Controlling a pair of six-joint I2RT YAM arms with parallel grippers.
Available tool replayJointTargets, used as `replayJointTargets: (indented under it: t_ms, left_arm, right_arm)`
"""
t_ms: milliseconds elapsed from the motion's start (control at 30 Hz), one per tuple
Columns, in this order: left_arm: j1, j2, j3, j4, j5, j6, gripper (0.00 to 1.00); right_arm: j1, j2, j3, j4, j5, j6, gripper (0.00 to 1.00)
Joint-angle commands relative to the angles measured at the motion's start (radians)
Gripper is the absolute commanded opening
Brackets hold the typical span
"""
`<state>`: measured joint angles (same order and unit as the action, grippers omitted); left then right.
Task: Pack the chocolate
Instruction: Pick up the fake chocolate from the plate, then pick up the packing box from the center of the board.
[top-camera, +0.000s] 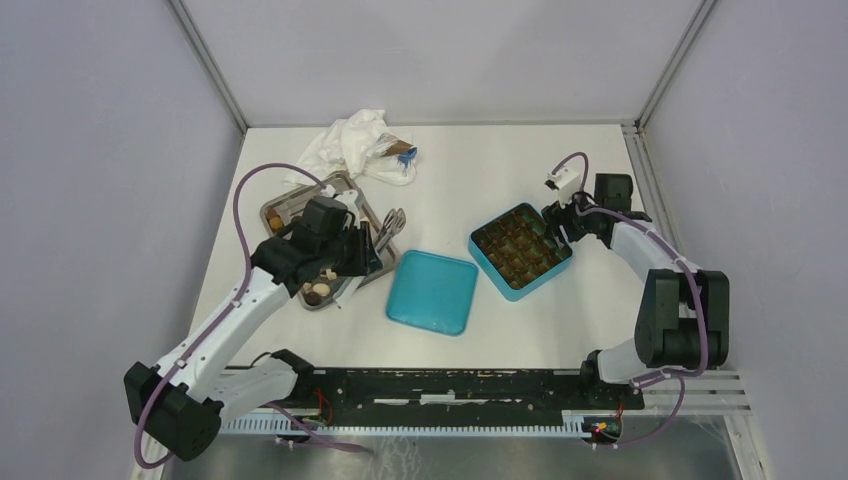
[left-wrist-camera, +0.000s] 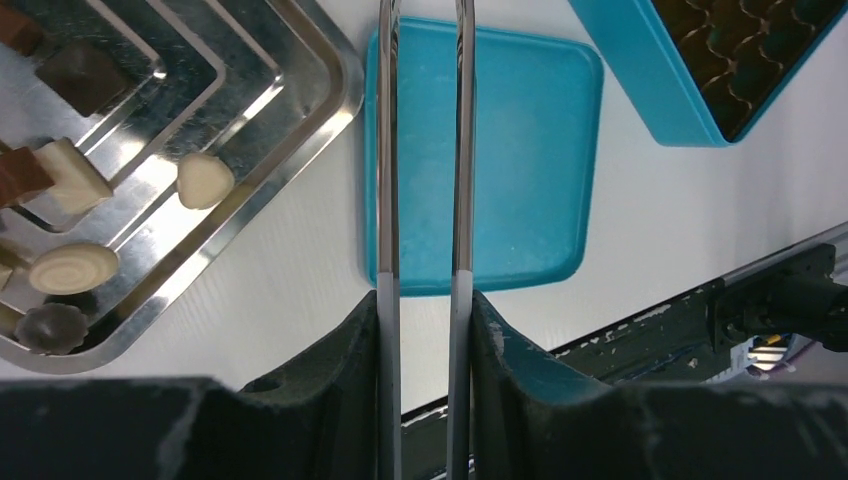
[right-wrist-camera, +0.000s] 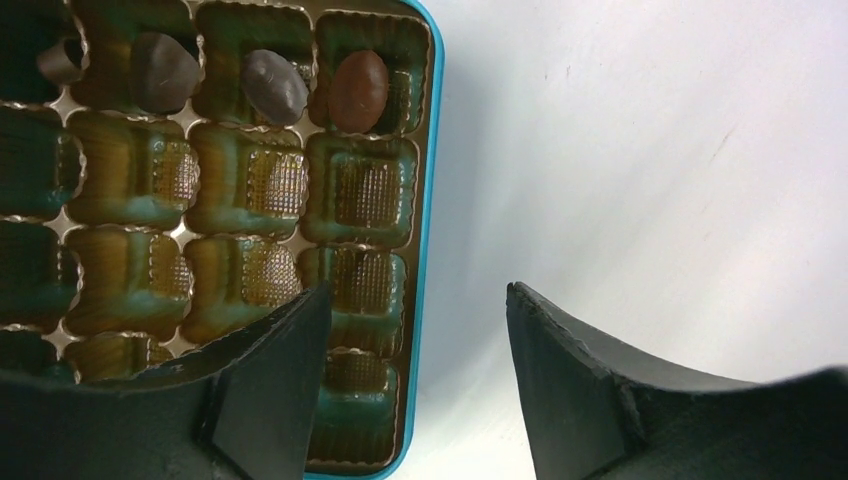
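Note:
Several chocolate pieces (left-wrist-camera: 204, 180), cream-white, mid-brown and dark, lie on a steel tray (left-wrist-camera: 300, 130) at the left (top-camera: 285, 205). My left gripper (top-camera: 345, 250) hovers over the tray's right edge, shut on metal tongs (left-wrist-camera: 388, 150); the tong arms run out over the teal lid (left-wrist-camera: 520, 150), their tips out of the wrist view. The open teal box (top-camera: 520, 250) holds four dark and brown pieces (right-wrist-camera: 272, 85) in its far row; most cells are bare. My right gripper (right-wrist-camera: 415, 300) is open, straddling the box's wall (right-wrist-camera: 428, 200) at its far right corner (top-camera: 555, 222).
The teal lid (top-camera: 432, 291) lies flat between tray and box. A crumpled white wrapper (top-camera: 365, 145) sits behind the tray. A black rail (top-camera: 450, 385) runs along the near table edge. White walls close in the sides and back.

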<state>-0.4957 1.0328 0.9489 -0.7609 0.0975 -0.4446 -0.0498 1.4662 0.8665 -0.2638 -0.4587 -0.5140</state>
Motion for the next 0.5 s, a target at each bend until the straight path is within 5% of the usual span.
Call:
replayJointTargets:
  t_ms: [0,467]
  left_arm:
    - [-0.041,-0.017,0.001,0.107,0.026,-0.071,0.02]
    - [-0.184,0.031,0.011,0.188,-0.032,-0.115,0.02]
  right_arm:
    - [0.021,0.036,0.064,0.034,0.050,0.012,0.69]
    - [0.022,0.112,0.095,-0.038,0.098,-0.029,0.44]
